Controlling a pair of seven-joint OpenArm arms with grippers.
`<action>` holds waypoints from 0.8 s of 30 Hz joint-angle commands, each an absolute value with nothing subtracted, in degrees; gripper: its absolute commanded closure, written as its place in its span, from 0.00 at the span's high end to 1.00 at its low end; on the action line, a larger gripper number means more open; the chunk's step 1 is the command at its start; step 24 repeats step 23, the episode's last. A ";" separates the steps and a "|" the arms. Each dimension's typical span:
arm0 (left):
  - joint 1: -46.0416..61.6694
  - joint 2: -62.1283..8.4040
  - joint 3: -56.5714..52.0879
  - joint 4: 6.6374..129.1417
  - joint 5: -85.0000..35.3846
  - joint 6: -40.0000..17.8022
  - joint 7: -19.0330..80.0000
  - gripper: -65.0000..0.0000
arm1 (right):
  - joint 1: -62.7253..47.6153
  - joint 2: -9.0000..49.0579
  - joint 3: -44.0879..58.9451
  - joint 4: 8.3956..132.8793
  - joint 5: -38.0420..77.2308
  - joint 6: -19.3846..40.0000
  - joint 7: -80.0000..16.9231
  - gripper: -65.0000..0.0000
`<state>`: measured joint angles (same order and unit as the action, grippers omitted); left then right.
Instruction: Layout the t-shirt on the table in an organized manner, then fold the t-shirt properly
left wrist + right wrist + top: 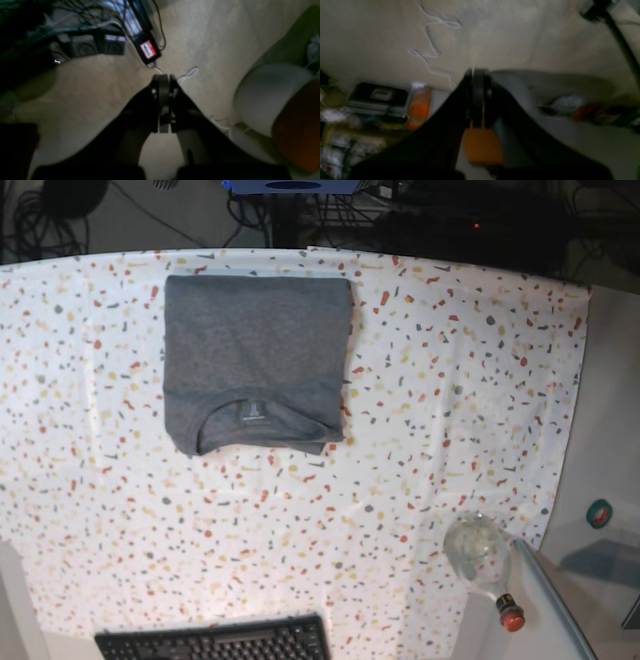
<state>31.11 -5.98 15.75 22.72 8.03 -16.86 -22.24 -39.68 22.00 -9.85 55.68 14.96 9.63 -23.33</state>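
The heather-grey t-shirt (255,365) lies folded into a compact rectangle at the far left of the speckled table (450,380). Its neck opening and small label (254,412) face the near edge. Neither arm shows in the base view. In the left wrist view, my left gripper (163,75) is shut with nothing between its fingers, and beige floor lies beyond it. My right gripper (478,70) is also shut and empty in the right wrist view, and it too looks out at the floor. Neither wrist view shows the t-shirt or the table.
A glass bottle (480,555) with a red cap lies at the table's near right corner. A black keyboard (215,642) sits at the near edge. Cables and a black device with a red label (148,49) lie on the floor, and a white cable (430,47) trails there.
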 commanded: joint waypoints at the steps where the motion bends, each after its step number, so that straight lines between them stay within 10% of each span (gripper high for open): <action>1: 28.88 -6.02 16.22 15.43 7.96 -17.19 -26.33 0.00 | -38.64 20.97 -9.63 50.77 15.16 9.63 -21.05 0.00; 5: 19.74 -5.76 17.71 0.00 8.22 -17.19 -37.14 0.00 | -30.29 14.11 -7.43 26.42 14.99 9.63 -4.18 0.00; 11: 17.63 -6.73 17.10 5.67 7.78 -17.19 -27.12 0.00 | -24.84 6.46 -7.69 4.26 15.08 9.63 28.35 0.00; 24: 16.57 -6.73 17.27 6.20 7.96 -17.19 -26.24 0.00 | -21.05 5.49 -7.69 8.75 15.16 9.63 24.84 0.00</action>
